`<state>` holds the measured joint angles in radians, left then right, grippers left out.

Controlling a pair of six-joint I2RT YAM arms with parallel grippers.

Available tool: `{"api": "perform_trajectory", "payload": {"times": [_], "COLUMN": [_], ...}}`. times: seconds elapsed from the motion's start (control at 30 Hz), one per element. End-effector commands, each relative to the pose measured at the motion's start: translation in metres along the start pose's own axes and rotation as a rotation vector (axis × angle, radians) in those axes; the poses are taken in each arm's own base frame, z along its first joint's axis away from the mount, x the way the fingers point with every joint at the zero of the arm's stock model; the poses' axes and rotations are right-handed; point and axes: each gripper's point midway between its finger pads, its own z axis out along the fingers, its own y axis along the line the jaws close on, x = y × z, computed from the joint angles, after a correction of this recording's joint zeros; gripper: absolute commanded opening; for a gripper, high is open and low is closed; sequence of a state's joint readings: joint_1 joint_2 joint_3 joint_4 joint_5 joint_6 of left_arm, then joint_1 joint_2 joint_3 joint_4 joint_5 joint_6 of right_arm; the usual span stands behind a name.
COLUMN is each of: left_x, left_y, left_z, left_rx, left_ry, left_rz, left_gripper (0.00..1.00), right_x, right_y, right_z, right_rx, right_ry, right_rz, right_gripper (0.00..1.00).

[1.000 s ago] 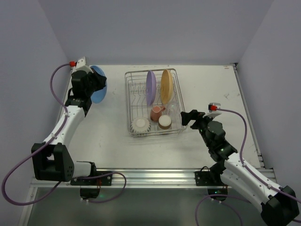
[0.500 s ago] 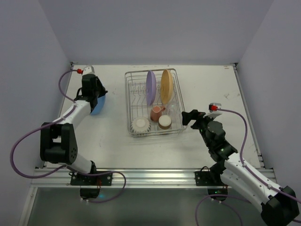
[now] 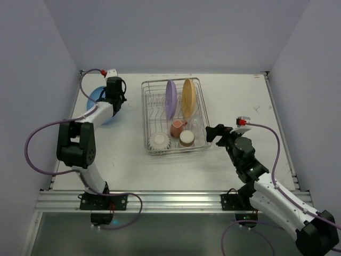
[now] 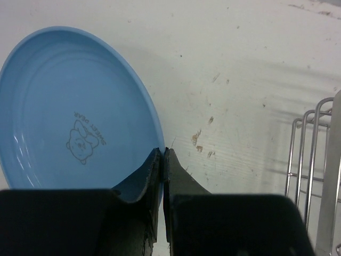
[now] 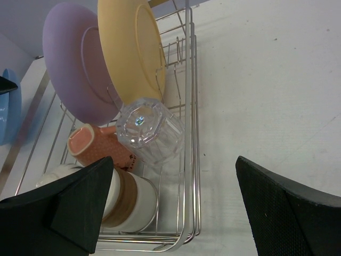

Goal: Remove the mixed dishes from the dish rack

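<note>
Being early in the job. Having only one dish out of the rack [image 3: 146, 85] so far: the blue plate [image 4: 74, 117], over at the far left of the table [image 3: 240, 96], well apart from the rack. Not being able to tell if lying flat on the table or tipping up a little on one side.

Waiting inside the rack: six more dishes. Standing up in the slots at the back, side by side: the purple plate [image 3: 170, 98] and the yellow plate [image 3: 188, 97]. Standing in front of those: the mug [image 3: 176, 128]. Lying just beside the mug, against the right wall: the glass [image 5: 149, 130]. Sitting at the near end: the cup [image 3: 186, 138] and, to its left, the bowl [image 3: 159, 141].

Judging from this: needing to let go of the blue plate, then taking out the other six, one by one.

Pinching the edge of the blue plate with the left gripper [image 4: 162, 152]. Squeezing the jaws almost all the way together, with only the thin rim between. Gripping the plate and touching nothing else.

Hanging the right gripper [image 5: 174, 160] just beside the right wall of the rack, near the cup end. Spreading the jaws wide apart, holding nothing and touching nothing. Pointing toward the glass and the mug.
</note>
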<state>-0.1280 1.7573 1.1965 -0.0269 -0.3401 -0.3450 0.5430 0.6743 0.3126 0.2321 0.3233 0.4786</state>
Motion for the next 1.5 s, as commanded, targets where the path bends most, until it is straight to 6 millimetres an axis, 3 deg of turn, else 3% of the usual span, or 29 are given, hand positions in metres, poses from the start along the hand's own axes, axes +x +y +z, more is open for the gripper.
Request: {"api": "perform_trajectory", "payload": {"times": [0.0,0.3,0.67,1.17,1.27,1.47], "left_x": [-0.022,-0.010,0.021,0.044,0.048,0.049], "left_y": [-0.001,-0.019,-0.017,-0.020,-0.024,-0.031], "left_z": [-0.004,0.011,0.031,0.047,0.048,0.050], "left_rx": [-0.085,-0.178,-0.248,-0.244,-0.224,-0.184], "left_ry": [-0.072,-0.064,0.018,0.108,0.122,0.134], "left_rz": [0.072,0.215,0.328,0.371,0.370,0.371], "left_gripper": [0.00,0.00,0.00,0.00,0.11,0.22], "right_x": [-0.018,-0.014,-0.010,-0.010,-0.010,-0.010], "right_y": [0.009,0.012,0.012,0.013,0.012,0.012], "right_z": [0.003,0.006,0.009,0.009,0.009,0.008], "right_rx": [-0.009,-0.020,-0.016,-0.018,-0.018,-0.017], "right_ry": [-0.044,-0.018,-0.004,-0.003,-0.001,-0.003], "right_rz": [0.021,0.021,0.017,0.019,0.018,0.016], "right_gripper": [0.99,0.99,0.99,0.99,0.99,0.99]}}
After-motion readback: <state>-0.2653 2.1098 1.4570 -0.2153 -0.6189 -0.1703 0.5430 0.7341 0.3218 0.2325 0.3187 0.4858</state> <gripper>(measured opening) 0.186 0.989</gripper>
